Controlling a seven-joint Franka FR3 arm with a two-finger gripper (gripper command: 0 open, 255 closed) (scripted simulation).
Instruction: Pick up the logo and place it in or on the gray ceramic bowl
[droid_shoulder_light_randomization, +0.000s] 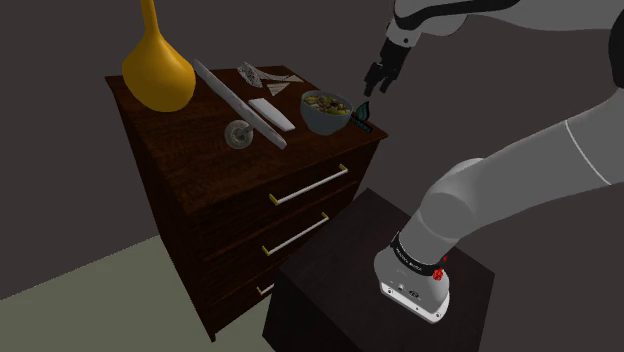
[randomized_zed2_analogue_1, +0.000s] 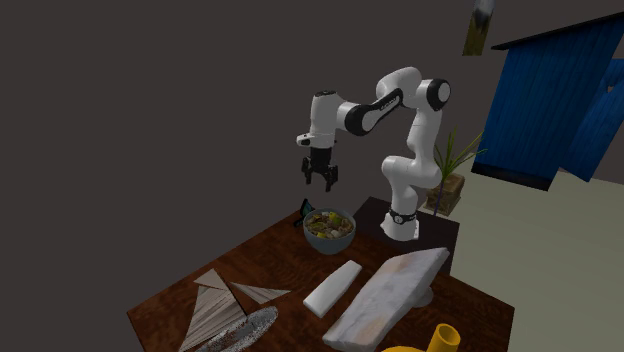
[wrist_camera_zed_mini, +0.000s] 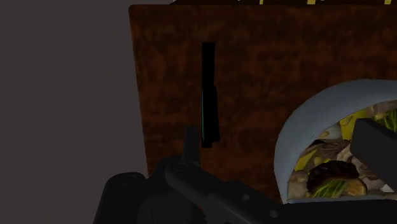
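Where the logo (wrist_camera_zed_mini: 208, 95) stands: upright at the dresser (droid_shoulder_light_randomization: 190, 160) corner, just beside the bowl (droid_shoulder_light_randomization: 322, 125).
End effector (randomized_zed2_analogue_1: 321, 182): above the logo, fingers apart, holding nothing.
Bowl: grey, filled with mixed food.

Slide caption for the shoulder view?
Franka arm, jaws open, poised over the dark logo beside the food-filled bowl on a wooden dresser.

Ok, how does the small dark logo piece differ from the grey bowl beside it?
The thin black teal-edged logo is a flat sliver standing upright on edge; the round grey bowl sits wide on its base. The bowl is far bigger than the logo. The bowl holds a yellow, green and brown mix; the logo holds nothing. Both rest on the dark wooden dresser top, apart, near the same corner.
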